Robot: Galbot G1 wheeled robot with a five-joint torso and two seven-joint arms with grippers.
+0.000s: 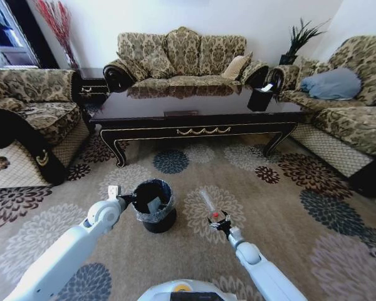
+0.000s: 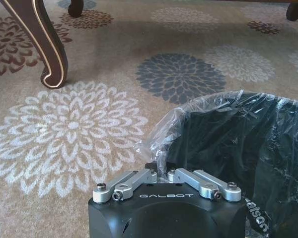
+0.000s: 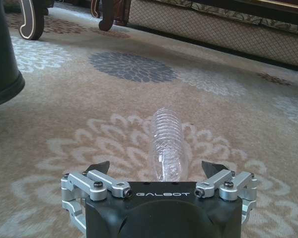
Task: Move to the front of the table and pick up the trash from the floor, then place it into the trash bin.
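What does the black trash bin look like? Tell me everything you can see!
The trash bin is small, round and black, standing upright on the flowery carpet in front of the long dark table. A crinkly, shiny clear bag lines it and folds over the rim. Something pale lies inside. The left gripper is shut on the bag's edge at the rim.

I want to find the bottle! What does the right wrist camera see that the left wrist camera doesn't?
Right wrist view alone: a clear plastic bottle lying on the floor between the open right gripper fingers.

Left wrist view alone: the left gripper shut on the crinkled bag liner, and the bin's inside.

Both: the flowered floor, the trash bin, and curved table legs.
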